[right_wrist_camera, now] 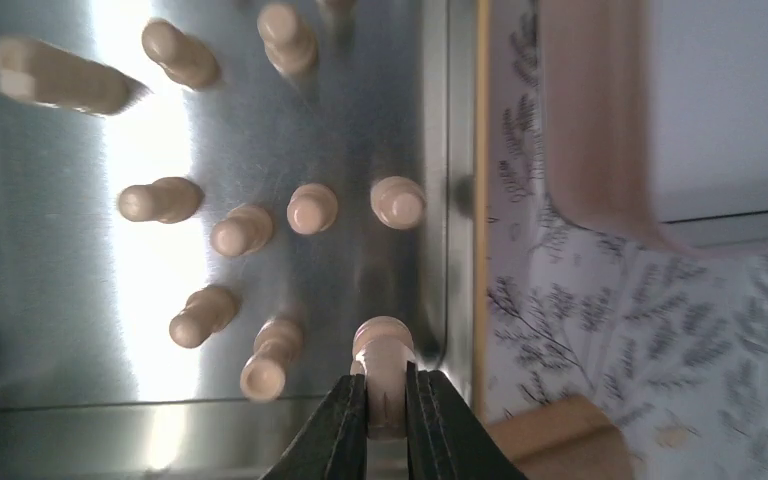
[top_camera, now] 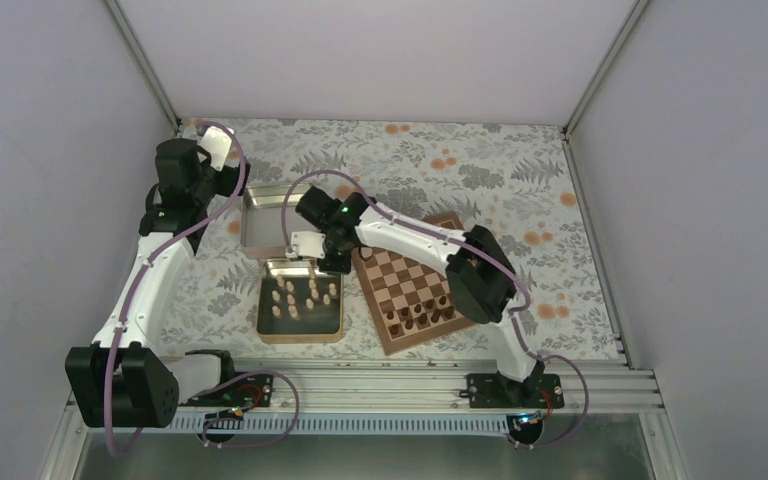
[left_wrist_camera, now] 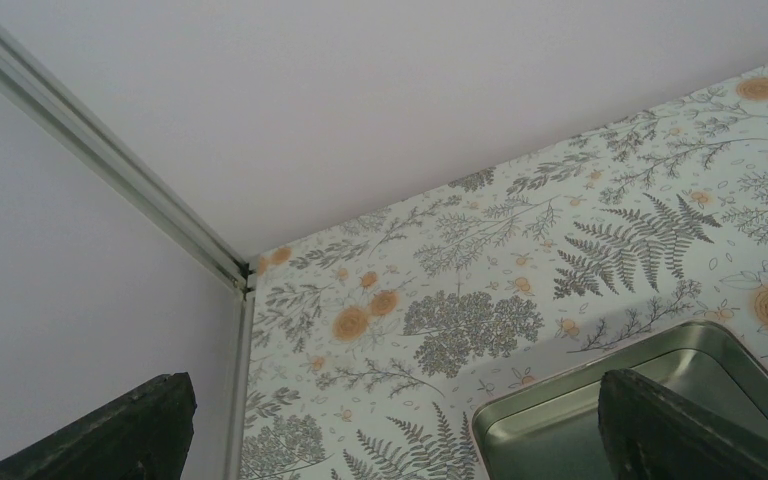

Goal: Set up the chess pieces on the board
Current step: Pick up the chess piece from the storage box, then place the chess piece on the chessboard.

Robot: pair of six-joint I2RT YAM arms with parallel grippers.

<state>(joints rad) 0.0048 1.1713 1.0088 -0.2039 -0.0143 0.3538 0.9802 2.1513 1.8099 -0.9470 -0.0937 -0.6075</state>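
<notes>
Right hand [right_wrist_camera: 385, 388] grasps one chess piece [right_wrist_camera: 382, 345]; about ten other chess pieces [right_wrist_camera: 312, 208] stand in the tin [right_wrist_camera: 438, 120]. Left hand [left_wrist_camera: 397, 380] released, near second tin [left_wrist_camera: 560, 410]. Board [top_camera: 410, 280] adjacent.

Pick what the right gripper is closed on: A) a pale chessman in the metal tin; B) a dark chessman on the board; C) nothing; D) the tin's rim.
A: in the right wrist view, the right gripper has its fingers pressed to both sides of a pale chessman inside the metal tin.
</notes>
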